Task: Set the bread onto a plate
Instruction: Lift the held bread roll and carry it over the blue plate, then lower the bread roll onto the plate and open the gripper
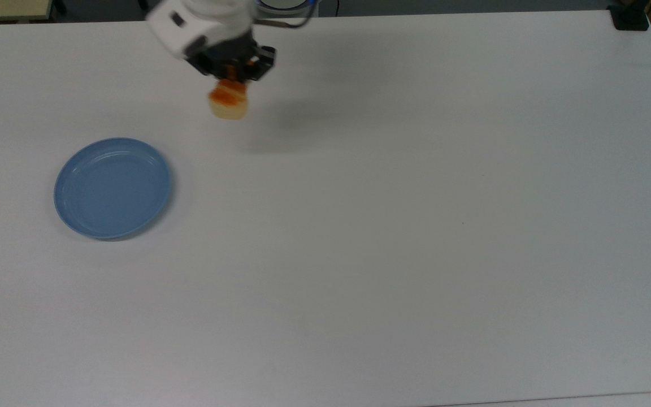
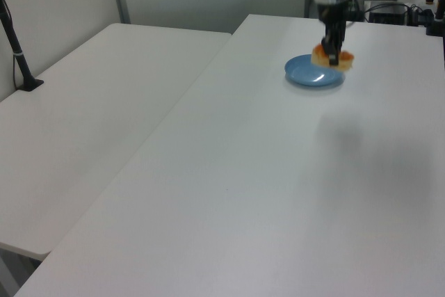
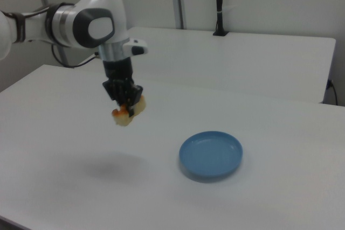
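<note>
The bread (image 1: 228, 103) (image 2: 332, 58) (image 3: 129, 112), a small loaf with an orange-brown top and cream sides, hangs in the air above the white table, tilted. My gripper (image 1: 234, 76) (image 2: 332, 55) (image 3: 126, 104) is shut on it from above. The light-blue plate (image 1: 113, 187) (image 2: 314, 72) (image 3: 211, 154) lies flat on the table with nothing on it, down and to the left of the bread in the top view. In the right view the bread's shadow falls on the table well left of the plate.
The white table (image 1: 393, 226) stretches wide around the plate. A second white table (image 2: 90, 116) stands beside it in the left view, with a black post (image 2: 17, 53) on it. A dark clamp (image 1: 629, 17) sits at the top view's far right corner.
</note>
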{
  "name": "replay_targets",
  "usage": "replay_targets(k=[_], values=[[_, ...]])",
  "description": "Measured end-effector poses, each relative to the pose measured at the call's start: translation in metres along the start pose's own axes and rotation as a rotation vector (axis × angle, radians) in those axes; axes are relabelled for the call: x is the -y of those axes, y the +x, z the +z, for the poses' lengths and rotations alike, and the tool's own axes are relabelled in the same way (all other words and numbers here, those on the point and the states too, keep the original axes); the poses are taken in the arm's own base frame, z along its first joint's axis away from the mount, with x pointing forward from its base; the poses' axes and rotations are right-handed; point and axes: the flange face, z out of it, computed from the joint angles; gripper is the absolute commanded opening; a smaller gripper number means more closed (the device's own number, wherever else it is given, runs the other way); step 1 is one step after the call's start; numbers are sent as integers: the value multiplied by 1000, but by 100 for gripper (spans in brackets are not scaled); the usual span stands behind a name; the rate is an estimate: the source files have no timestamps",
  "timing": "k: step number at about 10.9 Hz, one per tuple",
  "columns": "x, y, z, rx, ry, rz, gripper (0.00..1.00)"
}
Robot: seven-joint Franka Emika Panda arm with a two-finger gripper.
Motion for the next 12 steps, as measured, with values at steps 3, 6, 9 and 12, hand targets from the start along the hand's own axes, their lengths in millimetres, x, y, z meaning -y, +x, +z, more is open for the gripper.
replay_targets(k=[3, 6, 9, 12], values=[[-79, 24, 4, -7, -15, 117, 25], [-143, 77, 58, -43, -38, 223, 28], [-178, 102, 103, -97, -75, 265, 75], [-180, 110, 142, -65, -86, 273, 100]])
